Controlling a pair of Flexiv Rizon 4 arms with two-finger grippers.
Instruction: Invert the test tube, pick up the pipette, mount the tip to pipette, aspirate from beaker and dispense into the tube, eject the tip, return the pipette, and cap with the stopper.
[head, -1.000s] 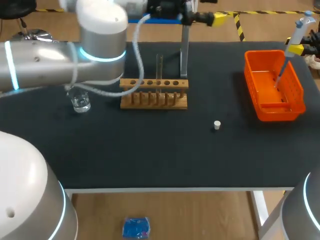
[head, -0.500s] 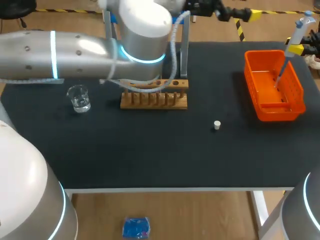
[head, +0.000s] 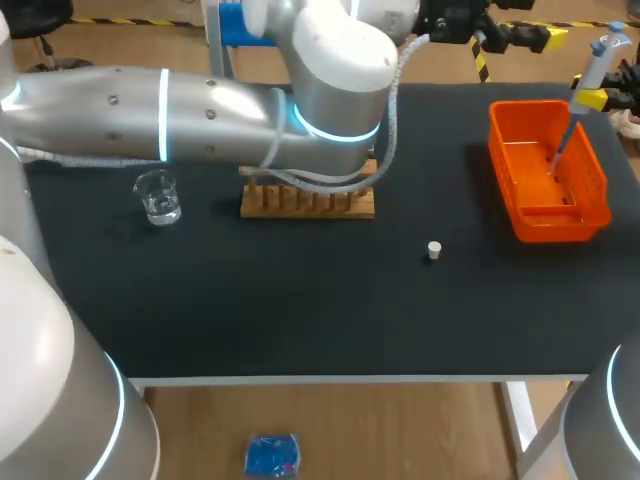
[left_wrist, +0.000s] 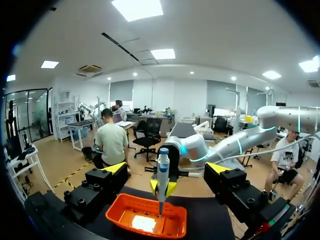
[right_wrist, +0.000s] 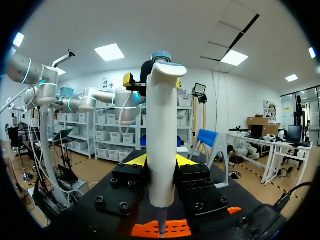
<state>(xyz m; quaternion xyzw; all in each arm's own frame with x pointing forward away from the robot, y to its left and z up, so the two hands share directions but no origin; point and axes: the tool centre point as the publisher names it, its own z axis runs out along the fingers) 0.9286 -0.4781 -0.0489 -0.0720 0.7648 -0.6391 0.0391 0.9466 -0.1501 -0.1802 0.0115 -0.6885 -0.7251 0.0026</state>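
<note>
Right wrist view: right gripper (right_wrist: 161, 162) clamps the pipette (right_wrist: 161, 125). Left gripper (left_wrist: 165, 168) is open, facing the bin (left_wrist: 172, 226). Stopper (head: 434, 250) appears in head view only.

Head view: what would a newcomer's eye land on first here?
The big silver left arm stretches across the far side of the table, hiding the top of the wooden rack. At the right, the right pincer holds a pipette upright over the orange basket.

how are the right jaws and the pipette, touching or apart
Touching. The right wrist view shows the pipette standing upright between the right jaws, with both yellow-tipped sides pressed against its white body.
</note>
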